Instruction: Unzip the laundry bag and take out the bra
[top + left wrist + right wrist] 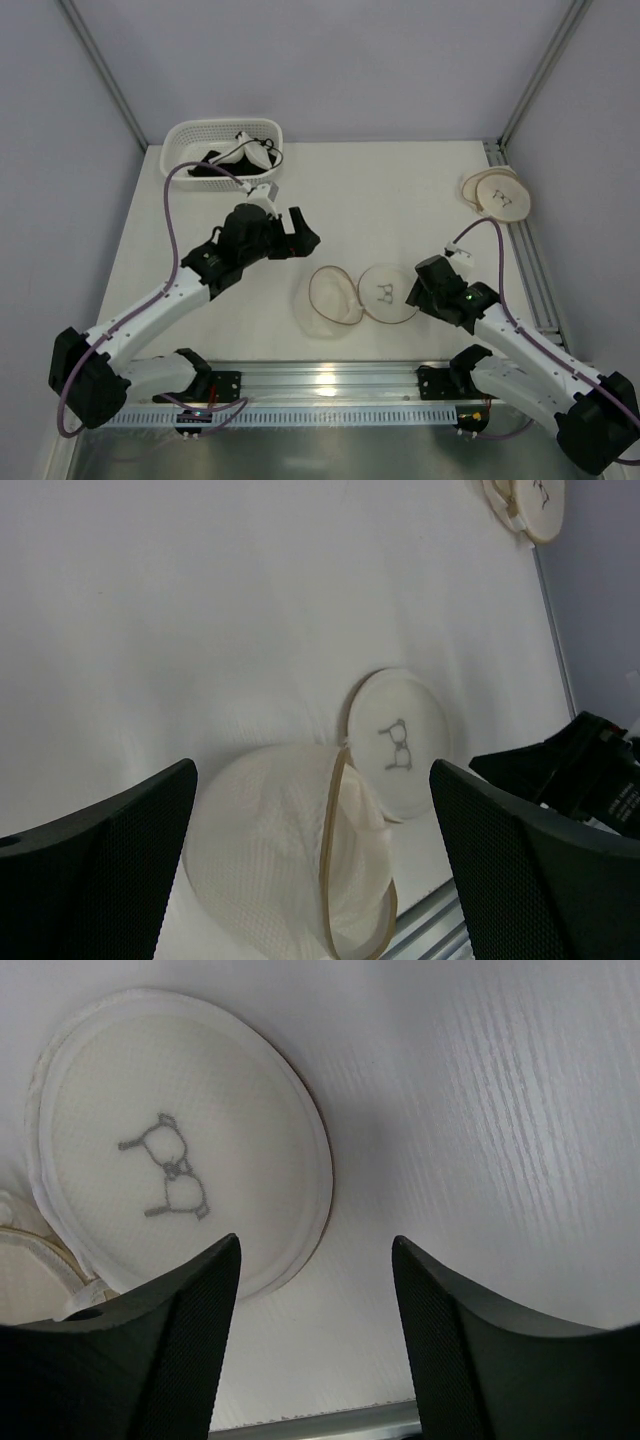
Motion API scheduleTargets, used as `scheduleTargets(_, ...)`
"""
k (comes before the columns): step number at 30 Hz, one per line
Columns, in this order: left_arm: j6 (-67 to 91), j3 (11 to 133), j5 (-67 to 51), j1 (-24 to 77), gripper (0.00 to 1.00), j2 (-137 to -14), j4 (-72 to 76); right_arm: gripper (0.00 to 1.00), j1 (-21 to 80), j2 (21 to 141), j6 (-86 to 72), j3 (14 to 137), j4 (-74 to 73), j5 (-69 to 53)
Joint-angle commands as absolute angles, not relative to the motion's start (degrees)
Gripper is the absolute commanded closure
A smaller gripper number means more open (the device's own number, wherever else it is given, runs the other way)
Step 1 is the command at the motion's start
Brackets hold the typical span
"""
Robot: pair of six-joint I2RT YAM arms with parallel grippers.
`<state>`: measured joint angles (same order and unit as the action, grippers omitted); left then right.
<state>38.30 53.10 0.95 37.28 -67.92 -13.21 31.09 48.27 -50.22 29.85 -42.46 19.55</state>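
Top external: a round cream-white mesh laundry bag [332, 300] with a brown-trimmed zip rim lies unzipped in the middle of the white counter [400, 195]. Its flat lid half, which carries a small dark mark, is flipped to the right and touches the pouch half. A small white bra [250, 152] with thin dark straps lies in the white plastic lattice basket [185, 135] at far left, on top of black cloth garments [212, 168]. A second round cream pouch [497, 192] sits at the far right edge, well apart. The left gripper [300, 236] hangs between basket and laundry bag, carrying nothing. The right gripper [420, 285] is just beside the lid. Judgement: both steps look done, with the zip open and the bra out. Only drawing the arms clear seems left.

Left wrist: the left gripper [312, 770] has its fingers spread wide with nothing between them. The top external view looks into the pouch half, and no garment shows inside. Basket and bra are out of frame.

Right wrist: the right gripper [315, 1245] has its fingers apart and empty, over bare counter beside the lid. The mark reads clearest here. The pouch interior is hidden.
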Motion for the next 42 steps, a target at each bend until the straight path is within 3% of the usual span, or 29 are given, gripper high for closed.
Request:
scheduleTargets(1,39.9,50.6,0.8,38.0,0.01,-61.0,-12.9,0.37,30.4,51.1,-54.0,29.0,-36.1,21.2)
scheduleTargets(8,42.2,46.8,0.7,38.0,0.01,-50.4,-16.3,0.45,30.1,60.4,-53.7,29.5,-31.5,18.7)
scheduleTargets(16,42.6,46.5,0.6,38.0,0.01,-44.9,-22.1,0.52,30.2,62.6,-55.5,29.2,-30.1,19.4)
scheduleTargets(19,43.3,45.6,0.9,38.0,0.01,-43.3,-23.0,0.65,30.2,64.0,-56.5,28.0,-29.0,19.0)
scheduleTargets(21,43.7,45.5,0.9,38.1,0.01,-42.2,-23.5,0.65,30.2,64.5,-57.0,27.2,-28.5,18.7)
scheduleTargets(24,44.0,46.1,1.2,38.1,0.01,-40.6,-25.0,0.58,30.1,65.2,-57.2,26.5,-27.9,18.3)
scheduleTargets(29,44.0,46.8,1.0,38.0,0.00,-38.9,-26.2,0.35,30.1,63.0,-57.5,26.4,-29.4,18.9)
scheduleTargets(36,43.9,46.5,1.1,38.1,0.01,-39.1,-27.2,0.33,30.1,52.9,-56.2,28.4,-33.8,22.2)
scheduleTargets(42,43.8,46.4,1.2,38.0,0.01,-39.0,-26.8,0.33,30.1,51.9,-57.8,31.7,-42.4,27.3)
